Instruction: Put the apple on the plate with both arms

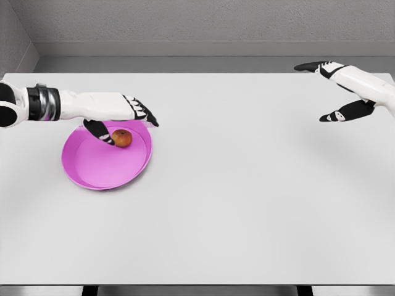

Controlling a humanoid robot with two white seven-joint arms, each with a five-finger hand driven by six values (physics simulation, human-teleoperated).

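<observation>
A small red-orange apple point(122, 137) lies inside the magenta plate point(99, 169), near its far rim, at the left of the white table. My left hand point(126, 123) hovers just over the apple with fingers spread, the thumb beside the apple's left and the fingers stretched above it; the apple rests on the plate, not gripped. My right hand point(324, 92) hangs far off at the upper right, fingers and thumb spread wide, holding nothing.
The white table point(247, 203) spans the whole view, with a grey wall behind its far edge. Its near edge runs along the bottom of the picture.
</observation>
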